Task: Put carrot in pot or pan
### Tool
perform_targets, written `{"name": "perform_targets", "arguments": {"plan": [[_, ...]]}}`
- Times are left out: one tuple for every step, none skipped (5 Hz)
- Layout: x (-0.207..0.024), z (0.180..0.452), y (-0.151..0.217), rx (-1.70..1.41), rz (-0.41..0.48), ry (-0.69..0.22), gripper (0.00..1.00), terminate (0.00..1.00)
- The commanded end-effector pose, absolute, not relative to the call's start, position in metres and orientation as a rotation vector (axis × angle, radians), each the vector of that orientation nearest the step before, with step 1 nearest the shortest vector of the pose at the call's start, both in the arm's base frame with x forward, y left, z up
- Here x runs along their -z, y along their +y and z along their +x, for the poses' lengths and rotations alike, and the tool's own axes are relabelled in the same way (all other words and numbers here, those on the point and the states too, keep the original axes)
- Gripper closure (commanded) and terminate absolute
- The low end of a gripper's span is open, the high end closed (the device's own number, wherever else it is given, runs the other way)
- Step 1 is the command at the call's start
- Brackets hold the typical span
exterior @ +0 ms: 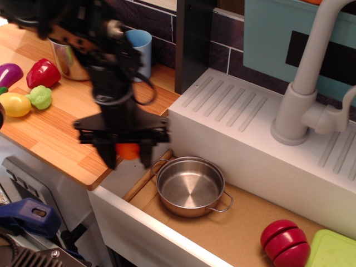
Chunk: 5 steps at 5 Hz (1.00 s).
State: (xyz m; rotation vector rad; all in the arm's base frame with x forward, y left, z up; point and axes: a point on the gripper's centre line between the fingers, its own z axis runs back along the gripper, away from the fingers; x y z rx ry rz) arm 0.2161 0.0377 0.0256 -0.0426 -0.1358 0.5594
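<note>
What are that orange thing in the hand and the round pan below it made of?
The carrot, gripped in the hand, looks like smooth, glossy plastic, judging by its even orange colour. The pan appears to be polished stainless steel: its bowl mirrors light, and it has thin wire loop handles.

Wooden surface (67,130) on the left — light planks, front edge running diag. down to the sink's corner. On it, far left: purple toy (9,74) at the frame edge, red pepper toy (42,73) just beside it, yellow lemon-like toy (14,104) touching a small green toy (39,97). Further back, steel pot (67,57) & blue cup (140,47), both partly hidden by the arm.

Sink floor (239,228) — brown board, lower level. On it: pan (189,186) upright nr the left wall, red toy (285,242) and a green item (332,250) at bottom right, well apart from the pan.
</note>
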Motion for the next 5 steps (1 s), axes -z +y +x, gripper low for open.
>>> {"name": "perform_targets", "arguments": {"plan": [[-0.006, 0.244, 0.013, -0.493, -0.114, -0.242, 1.00, 0.00], [0.005, 0.254, 0.003, -0.458, -0.160, -0.270, 0.00, 0.00], [0.005, 0.254, 0.003, -0.458, -0.160, -0.270, 0.00, 0.00], [0.005, 0.254, 0.003, -0.458, -0.160, -0.270, 0.00, 0.00], [0.005, 0.254, 0.003, -0.458, -0.160, -0.270, 0.00, 1.00]]}}
